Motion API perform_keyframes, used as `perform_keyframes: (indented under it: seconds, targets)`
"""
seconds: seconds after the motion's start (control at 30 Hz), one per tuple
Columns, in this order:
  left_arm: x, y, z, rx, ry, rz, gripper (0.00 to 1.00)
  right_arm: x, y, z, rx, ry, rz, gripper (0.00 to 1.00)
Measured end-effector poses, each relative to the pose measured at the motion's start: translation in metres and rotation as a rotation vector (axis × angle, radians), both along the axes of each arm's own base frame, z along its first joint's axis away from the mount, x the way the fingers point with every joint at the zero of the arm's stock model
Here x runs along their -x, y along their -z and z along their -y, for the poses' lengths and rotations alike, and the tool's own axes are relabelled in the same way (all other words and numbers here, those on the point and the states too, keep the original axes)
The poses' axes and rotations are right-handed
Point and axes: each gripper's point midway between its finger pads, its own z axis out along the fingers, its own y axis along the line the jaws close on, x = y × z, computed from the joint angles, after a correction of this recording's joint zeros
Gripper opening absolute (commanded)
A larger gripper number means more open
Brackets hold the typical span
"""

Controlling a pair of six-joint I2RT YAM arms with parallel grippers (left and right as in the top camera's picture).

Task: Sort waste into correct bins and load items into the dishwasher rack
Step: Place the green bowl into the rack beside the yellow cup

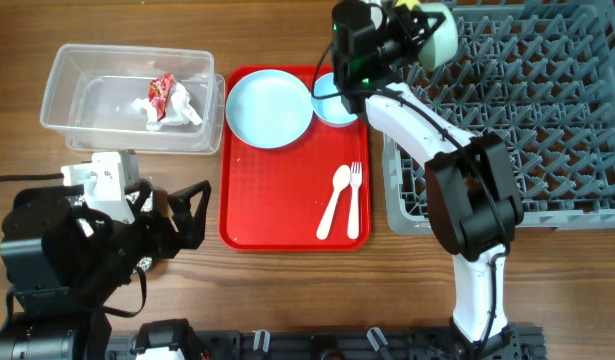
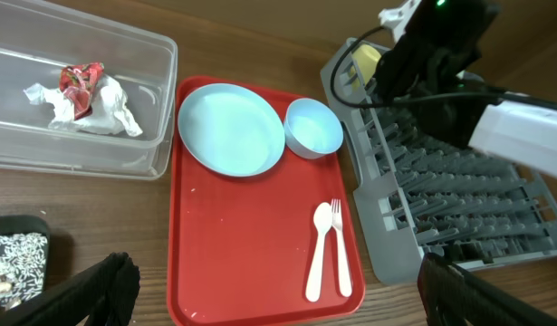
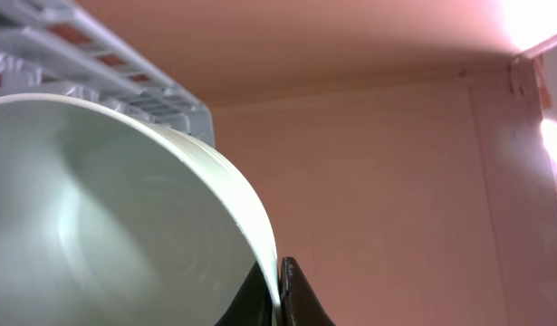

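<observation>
While gripped at its rim by the closed right pincer (image 3: pixel 280 292), held tilted above a corner of the dishwasher rack (image 1: pixel 547 110): pale green bowl (image 1: pixel 439 40).
With left pincer (image 1: pixel 177 212) gaping empty over the desk (image 1: pixel 287 30); pale blue plate (image 1: pixel 270 108), pale blue bowl (image 1: pixel 337 103), spoon (image 1: pixel 333 200), fork (image 1: pixel 354 195) on red tray (image 1: pixel 277 200).

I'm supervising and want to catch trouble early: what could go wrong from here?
1. The right pincer grips the pale green bowl only by its thin rim, so it might slip or swing.
2. It hangs near the corner of the dishwasher rack. Released there, it could land crookedly on the pegs or tip out toward the red tray.
</observation>
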Motion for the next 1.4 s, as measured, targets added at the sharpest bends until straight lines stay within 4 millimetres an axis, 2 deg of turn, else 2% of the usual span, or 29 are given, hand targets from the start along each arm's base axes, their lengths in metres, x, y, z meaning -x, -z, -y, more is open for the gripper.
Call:
perform_keyframes:
  seconds: [0.1,0.2,0.27,0.37,0.67,0.93,1.23,1.37,1.4]
  targets:
    - [0.000,0.000,0.000,0.000,0.000,0.000,1.00,0.007,0.024,0.010,0.027,0.013,-0.059,0.04]
    - [0.000,0.000,0.000,0.000,0.000,0.001,1.00,0.013,0.042,0.028,0.043,0.044,-0.100,0.04]
    - [0.000,0.000,0.000,0.000,0.000,0.000,1.00,0.013,0.039,0.040,0.028,0.073,-0.067,0.04]
    - [0.000,0.000,0.000,0.000,0.000,0.001,1.00,0.012,0.036,0.047,0.015,0.087,-0.036,0.04]
    - [-0.001,-0.001,0.000,-0.001,0.000,0.007,1.00,0.012,0.036,0.043,0.000,0.078,-0.008,0.04]
    - [-0.001,-0.001,0.000,-0.001,0.000,0.007,1.00,0.007,0.038,0.024,-0.021,0.011,0.007,0.04]
    - [-0.001,-0.001,0.000,-0.001,0.000,0.007,1.00,0.003,0.039,0.021,-0.049,-0.019,0.037,0.04]
    - [-0.001,-0.001,0.000,-0.001,0.000,0.007,1.00,0.001,0.041,0.021,-0.056,-0.024,0.047,0.26]
    - [-0.001,-0.001,0.000,-0.001,0.000,0.007,1.00,0.001,0.042,0.020,-0.055,-0.030,0.040,0.36]
